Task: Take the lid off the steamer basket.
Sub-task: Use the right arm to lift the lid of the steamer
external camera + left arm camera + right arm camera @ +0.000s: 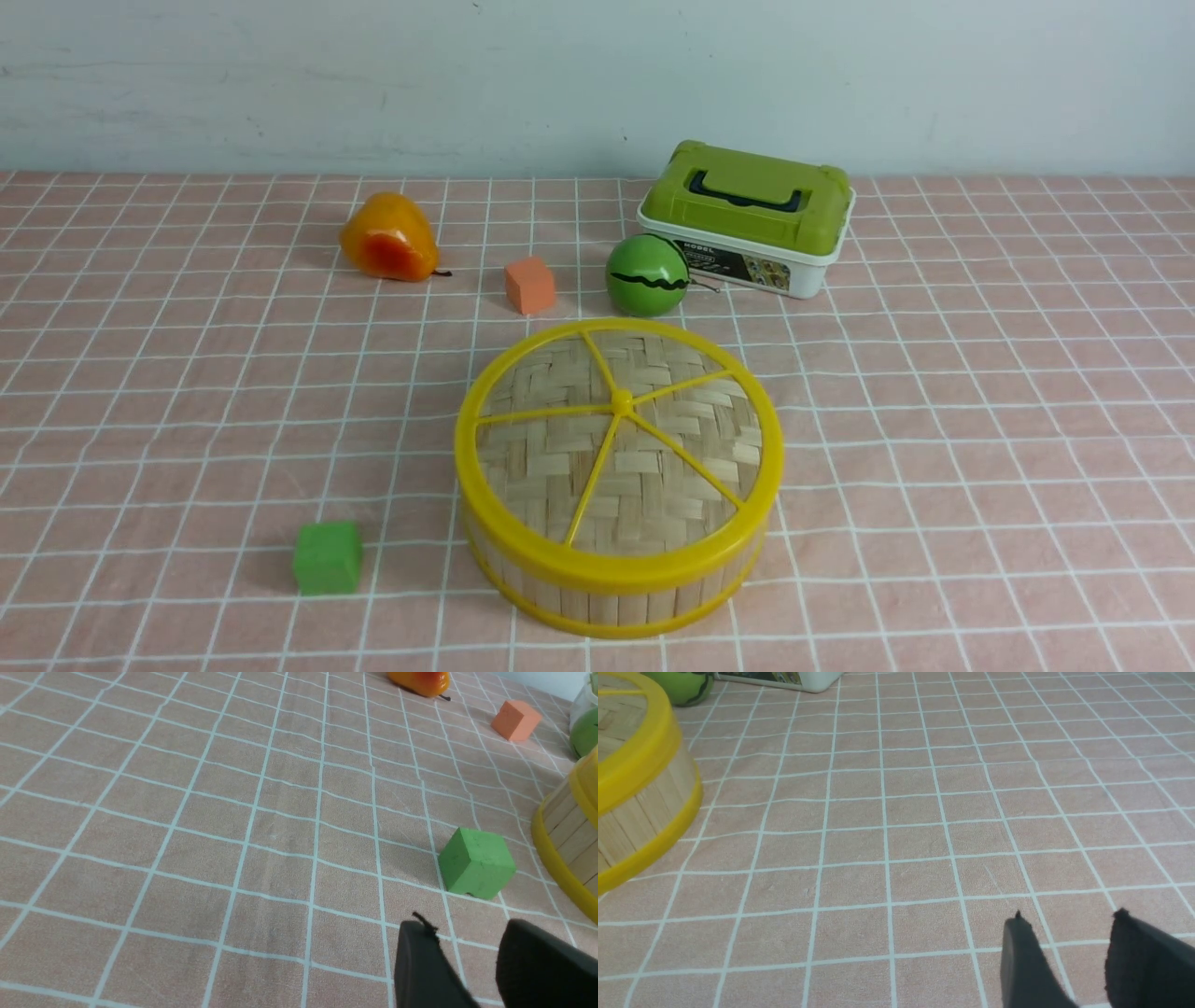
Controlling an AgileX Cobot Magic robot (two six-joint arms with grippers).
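Lid (621, 439) sits flat and level on the steamer basket (607, 597), closed all round, woven face up. It is round, so no long axis. Five yellow spokes fan out from the hub: two run toward the near edge, one to the left, one to the right, one toward the far side. Basket stands upright on the surface (980, 420), a pink cloth with a white grid, near the front and about centre between the two arms.

Behind the basket is a green ball with a black wavy band (648, 275), just beside a white box with a green lid (747, 219); whether they touch I cannot tell. Orange cube (529, 285) is left of the ball and apart from it. Orange-yellow pear (389, 238) lies on its side farther left, stem pointing right. Green cube (328, 557) sits near the basket's left side, apart from it.

Neither arm shows in the front view. Left hand (465, 933): released, fingers spread with nothing between them, low over bare cloth, near the green cube, touching nothing. Right hand (1069, 919): released too, clear gap between fingers, over bare cloth, well apart from the basket on its right side.
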